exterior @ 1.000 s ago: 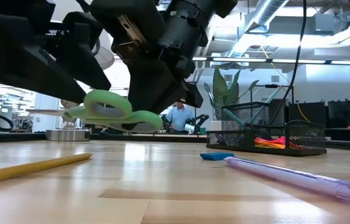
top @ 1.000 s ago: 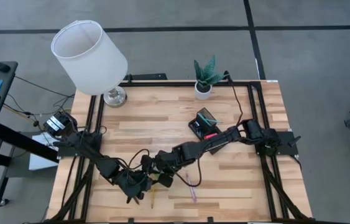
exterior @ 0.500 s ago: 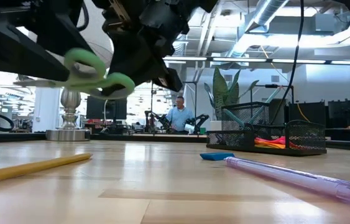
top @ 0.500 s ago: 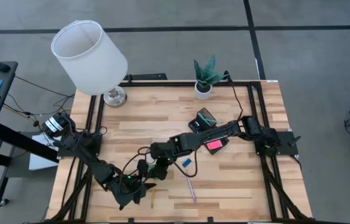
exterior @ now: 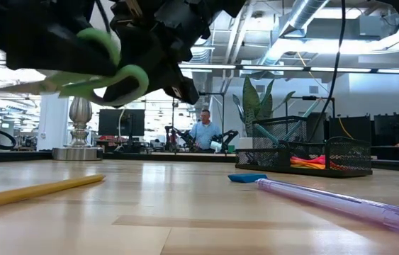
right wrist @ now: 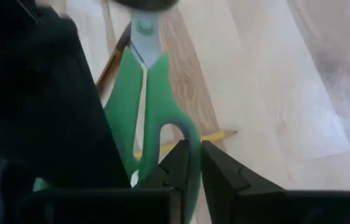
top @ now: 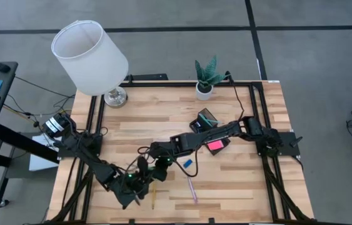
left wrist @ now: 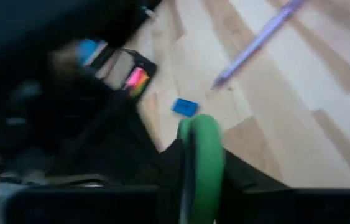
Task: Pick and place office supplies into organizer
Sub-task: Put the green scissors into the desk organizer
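Scissors (exterior: 103, 67) airborne over the near-left tabletop (top: 238, 181), mid-handoff: left gripper (top: 139, 187) and right gripper (top: 155, 170) each have jaws clamped on a green handle. Organizer (top: 204, 122) already holds some pens. Still loose: eraser (top: 187, 164), purple pen (top: 192, 188), pencil (top: 152, 197).

My left arm reaches in from the table's left edge, its gripper (top: 139, 187) low near the front, fingers (left wrist: 234, 180) closed in on a green handle. My right arm stretches across from the right side to meet it, its gripper (top: 158, 167) just beside mine, fingers (right wrist: 215, 171) seemingly pinching the same handles.
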Controlling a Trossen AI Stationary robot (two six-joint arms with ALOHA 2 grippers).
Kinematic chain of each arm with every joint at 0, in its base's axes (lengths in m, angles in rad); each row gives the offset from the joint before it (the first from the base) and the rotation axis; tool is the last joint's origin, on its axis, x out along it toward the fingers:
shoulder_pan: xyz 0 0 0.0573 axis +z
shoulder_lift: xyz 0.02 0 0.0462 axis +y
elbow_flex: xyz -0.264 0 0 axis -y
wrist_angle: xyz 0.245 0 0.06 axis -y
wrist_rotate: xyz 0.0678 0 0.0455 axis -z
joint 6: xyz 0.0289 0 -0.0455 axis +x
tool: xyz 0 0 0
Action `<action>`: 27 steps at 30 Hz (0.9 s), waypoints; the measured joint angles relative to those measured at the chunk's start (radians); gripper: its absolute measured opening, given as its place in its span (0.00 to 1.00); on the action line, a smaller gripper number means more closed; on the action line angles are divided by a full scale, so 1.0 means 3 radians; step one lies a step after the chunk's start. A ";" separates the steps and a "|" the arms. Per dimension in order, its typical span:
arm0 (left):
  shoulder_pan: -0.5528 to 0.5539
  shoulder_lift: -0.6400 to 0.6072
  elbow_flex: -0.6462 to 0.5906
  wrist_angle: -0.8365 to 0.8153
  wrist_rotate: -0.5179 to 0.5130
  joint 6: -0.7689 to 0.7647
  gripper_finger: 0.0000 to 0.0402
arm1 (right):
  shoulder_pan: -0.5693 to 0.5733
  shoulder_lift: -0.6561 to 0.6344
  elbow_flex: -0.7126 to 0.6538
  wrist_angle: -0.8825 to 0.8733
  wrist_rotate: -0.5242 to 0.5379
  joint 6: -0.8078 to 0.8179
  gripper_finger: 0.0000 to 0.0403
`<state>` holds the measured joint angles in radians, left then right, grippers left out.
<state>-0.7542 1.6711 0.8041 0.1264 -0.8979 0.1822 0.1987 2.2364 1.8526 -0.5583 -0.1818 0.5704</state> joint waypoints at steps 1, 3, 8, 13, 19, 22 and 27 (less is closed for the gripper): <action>0.0002 0.0000 0.0002 0.0009 -0.0007 0.0001 0.06 | 0.0002 0.0003 -0.0001 -0.0004 -0.0001 -0.0005 0.09; 0.0001 0.0000 0.0002 -0.0008 -0.0015 -0.0013 0.05 | 0.0003 0.0004 0.0000 -0.0001 -0.0007 -0.0012 0.14; -0.0013 0.0002 0.0000 -0.0020 -0.0002 -0.0138 0.06 | -0.0023 0.0004 0.0007 -0.0085 -0.0051 -0.0163 0.22; -0.0039 0.0003 -0.0002 -0.0068 0.0063 -0.0280 0.05 | -0.0083 -0.0115 0.0003 -0.0263 -0.0189 -0.0161 0.26; -0.0039 0.0001 -0.0002 0.0013 -0.0170 -0.0451 0.05 | -0.0048 -0.0457 0.0007 -0.0855 0.0136 -0.0276 0.27; -0.0049 -0.0003 0.0063 -0.0017 -0.0511 -0.0553 0.05 | 0.0061 -0.0647 0.0006 -0.1298 0.0732 -0.0270 0.27; -0.0059 -0.0012 0.0283 -0.0024 -0.1108 -0.0388 0.05 | 0.0410 -0.0972 -0.0109 -0.2086 0.1673 0.0174 0.27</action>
<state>-0.7719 1.6675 0.8889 0.1192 -1.2305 0.0657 0.3216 1.9449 1.8198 -1.1840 0.3201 0.6225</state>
